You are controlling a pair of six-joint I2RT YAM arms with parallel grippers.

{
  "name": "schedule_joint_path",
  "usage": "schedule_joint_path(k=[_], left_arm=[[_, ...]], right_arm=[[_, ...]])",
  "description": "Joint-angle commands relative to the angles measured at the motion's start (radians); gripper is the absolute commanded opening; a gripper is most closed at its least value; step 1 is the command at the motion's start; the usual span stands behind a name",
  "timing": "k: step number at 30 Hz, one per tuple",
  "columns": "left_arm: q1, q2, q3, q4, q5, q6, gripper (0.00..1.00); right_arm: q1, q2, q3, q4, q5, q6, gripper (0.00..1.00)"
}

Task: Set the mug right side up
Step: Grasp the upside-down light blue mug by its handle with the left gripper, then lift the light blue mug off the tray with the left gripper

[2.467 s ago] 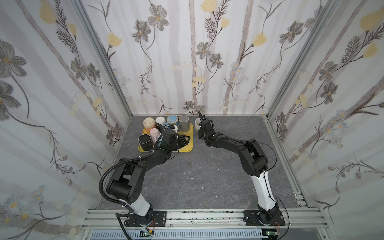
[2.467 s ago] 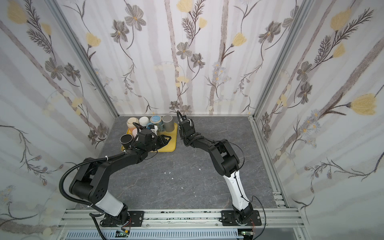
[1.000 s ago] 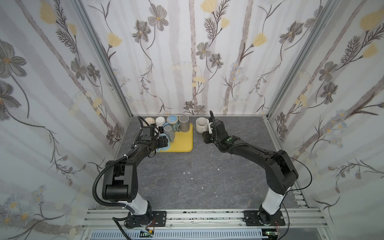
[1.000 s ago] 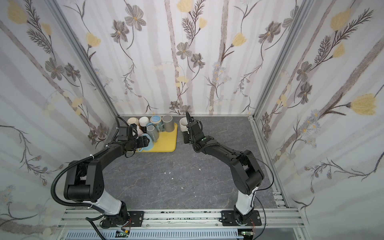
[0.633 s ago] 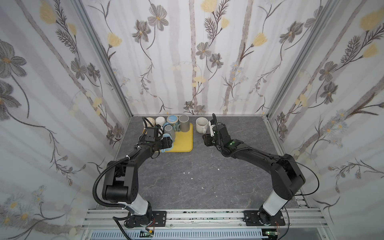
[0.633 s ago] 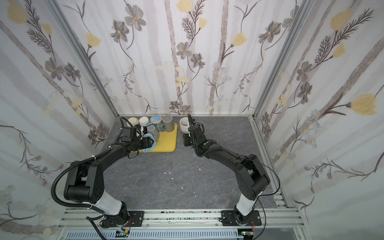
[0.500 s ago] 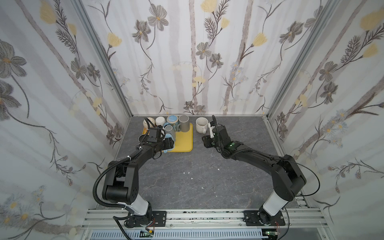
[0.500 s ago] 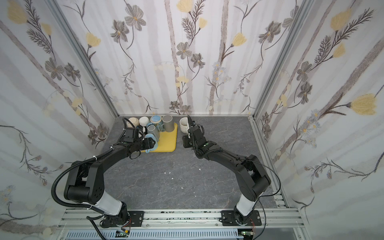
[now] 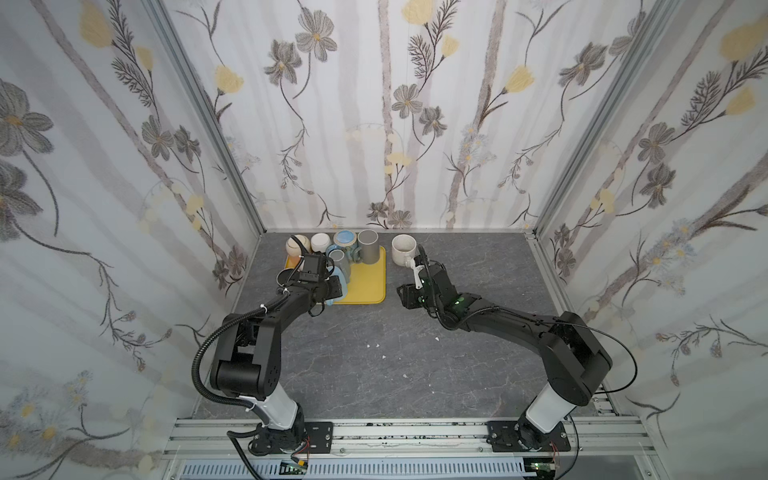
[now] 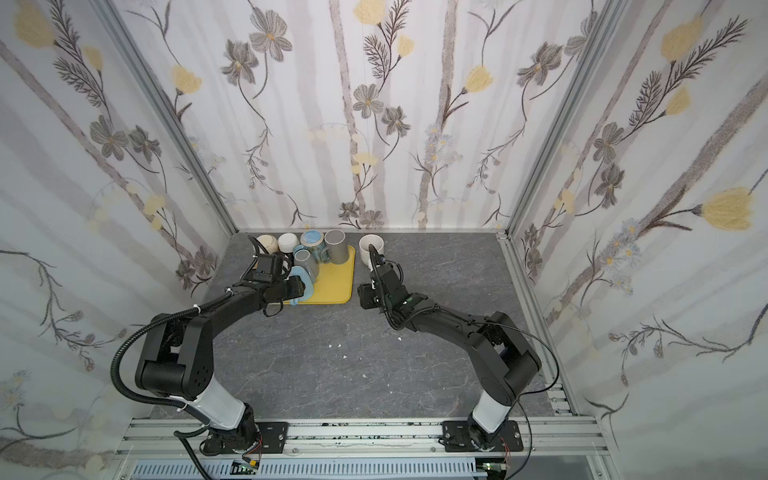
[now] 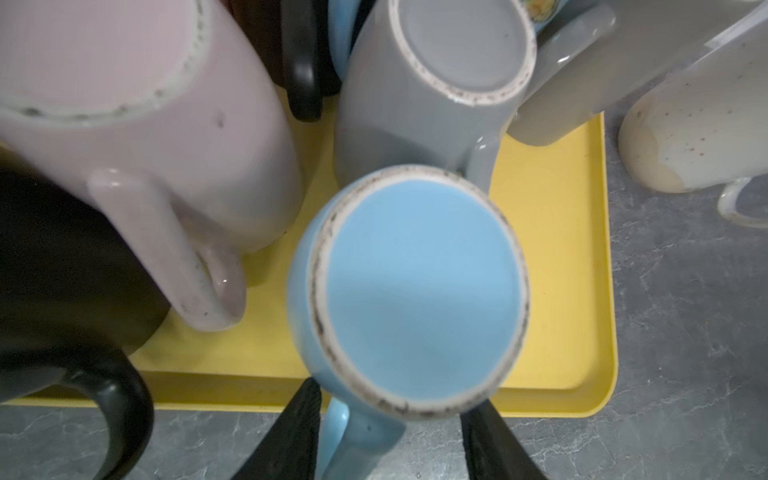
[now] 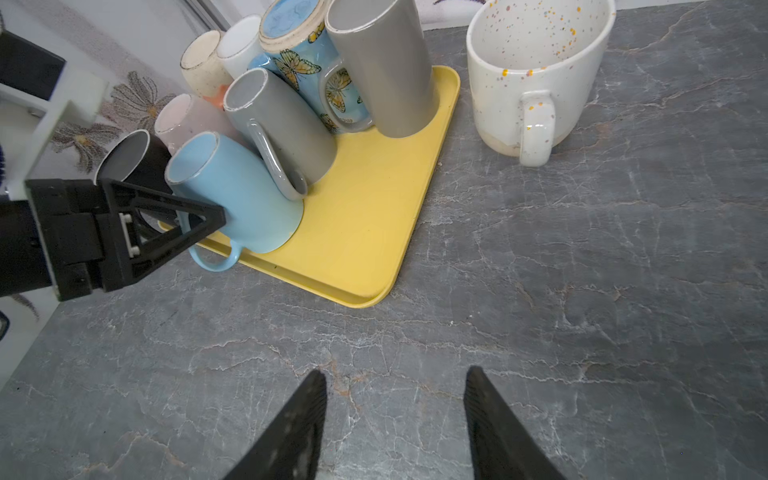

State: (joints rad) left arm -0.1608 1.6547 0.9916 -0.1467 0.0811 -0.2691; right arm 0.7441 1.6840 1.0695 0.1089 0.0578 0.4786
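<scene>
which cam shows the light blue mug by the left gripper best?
Right wrist: the light blue mug shows whole, base up and tilted at the yellow tray's near edge, with the left gripper at its side. The left wrist view fills with its base and handle. In both top views it is small, half hidden by the arm.

A: Where is there room to pass?

B: The counter [image 12: 582, 291] lies open in front of the yellow tray [image 12: 374, 216], whose near right half is bare too.

A: What blocks?

B: Upturned mugs crowd its far left; the pink mug [image 11: 199, 137] stands left of the light blue mug [image 11: 415, 291], the grey mug close behind it.
</scene>
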Motion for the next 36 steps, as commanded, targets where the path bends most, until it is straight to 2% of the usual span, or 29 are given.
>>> schedule_joint_path(k=[1, 11, 23, 36], left_arm=[[-0.009, 0.019, 0.012, 0.027, -0.07, 0.008, 0.47], [-0.06, 0.027, -0.025, 0.071, -0.146, 0.011, 0.32], [-0.109, -0.012, -0.079, 0.116, -0.148, 0.022, 0.0], [-0.114, -0.091, -0.096, 0.116, -0.086, 0.028, 0.0]], right_arm=[[0.003, 0.007, 0.001, 0.032, -0.005, 0.013, 0.54], [0.012, 0.04, 0.018, 0.025, -0.043, 0.043, 0.53], [0.012, 0.044, 0.048, 0.042, -0.03, 0.108, 0.53], [0.012, 0.01, -0.024, 0.098, -0.045, 0.169, 0.53]])
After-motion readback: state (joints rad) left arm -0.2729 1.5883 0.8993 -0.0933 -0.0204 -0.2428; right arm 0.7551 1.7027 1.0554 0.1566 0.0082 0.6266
